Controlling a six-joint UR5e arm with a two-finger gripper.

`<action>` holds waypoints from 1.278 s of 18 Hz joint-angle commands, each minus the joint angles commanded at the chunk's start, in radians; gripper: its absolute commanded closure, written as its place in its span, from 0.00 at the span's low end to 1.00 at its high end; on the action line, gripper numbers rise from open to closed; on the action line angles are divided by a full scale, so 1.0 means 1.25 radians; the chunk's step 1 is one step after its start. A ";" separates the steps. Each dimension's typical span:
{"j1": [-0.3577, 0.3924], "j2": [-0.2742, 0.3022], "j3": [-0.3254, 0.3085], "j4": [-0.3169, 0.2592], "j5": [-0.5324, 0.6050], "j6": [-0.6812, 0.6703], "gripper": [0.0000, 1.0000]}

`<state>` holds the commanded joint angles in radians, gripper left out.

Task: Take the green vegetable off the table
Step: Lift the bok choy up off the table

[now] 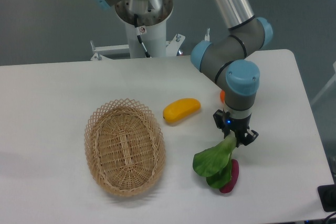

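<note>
The green vegetable [214,162] is a bok choy with dark green leaves and a pale stalk. Its stalk end is up between my fingers and its leaves hang down and to the left over the white table [52,93]. My gripper [232,139] points down and is shut on the stalk. The leaves overlap a small purple piece [231,177] lying on the table just below. I cannot tell whether the leaf tips still touch the table.
A yellow mango-shaped fruit [181,110] lies left of the gripper. An oval wicker basket [124,147] stands at the left of the middle. A small orange thing [222,96] shows behind the wrist. The table's right edge is close to the arm.
</note>
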<state>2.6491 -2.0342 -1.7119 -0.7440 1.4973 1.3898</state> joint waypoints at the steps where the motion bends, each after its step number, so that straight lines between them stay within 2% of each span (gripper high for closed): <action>1: 0.006 0.010 0.001 -0.002 -0.015 0.001 0.52; 4: 0.023 0.039 0.007 -0.009 -0.082 0.001 0.52; 7: 0.034 0.070 0.010 -0.018 -0.104 0.000 0.52; 9: 0.037 0.093 0.033 -0.062 -0.151 -0.012 0.52; 10: 0.044 0.118 0.049 -0.111 -0.185 -0.012 0.52; 12: 0.064 0.141 0.055 -0.154 -0.234 -0.013 0.52; 17: 0.118 0.169 0.047 -0.174 -0.358 -0.044 0.52; 23: 0.125 0.174 0.044 -0.174 -0.394 -0.064 0.52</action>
<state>2.8057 -1.8162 -1.6567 -0.9618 1.0048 1.3100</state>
